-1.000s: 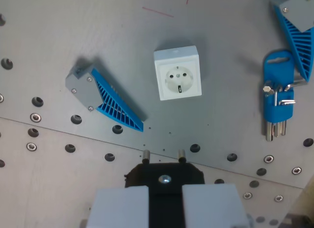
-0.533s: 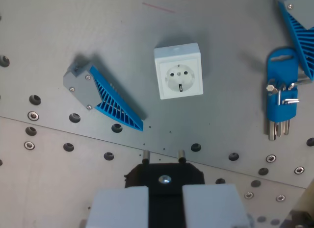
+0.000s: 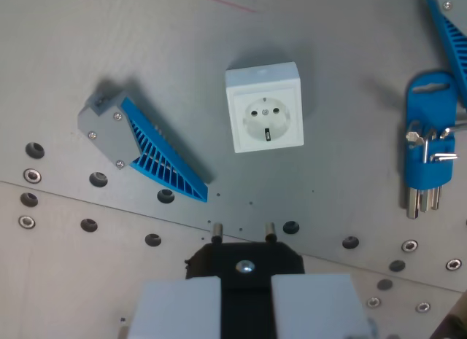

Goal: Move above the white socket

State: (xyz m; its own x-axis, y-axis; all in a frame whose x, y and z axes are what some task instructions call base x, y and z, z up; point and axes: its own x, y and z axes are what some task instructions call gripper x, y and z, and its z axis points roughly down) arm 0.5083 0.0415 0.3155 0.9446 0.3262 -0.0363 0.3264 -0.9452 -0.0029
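Note:
The white socket (image 3: pixel 264 107) lies face up on the grey metal plate (image 3: pixel 146 47), in the upper middle of the wrist view. My gripper (image 3: pixel 246 284) is at the bottom centre, its grey fingers (image 3: pixel 179 306) shut on a black plug (image 3: pixel 244 257). The plug's two metal pins (image 3: pixel 217 230) point toward the socket. The pins are below the socket in the picture, well short of it and roughly in line with it.
A grey and blue ribbed wedge (image 3: pixel 142 148) lies left of the socket. A blue holder with hex keys (image 3: pixel 429 146) lies at the right, and another blue wedge (image 3: pixel 452 25) shows at the top right. Rows of bolt holes (image 3: pixel 166 196) cross the plate.
The whole scene has spread outward and looks slightly larger, so the camera has come closer to the plate. The socket stays near the upper middle. The plug is still held.

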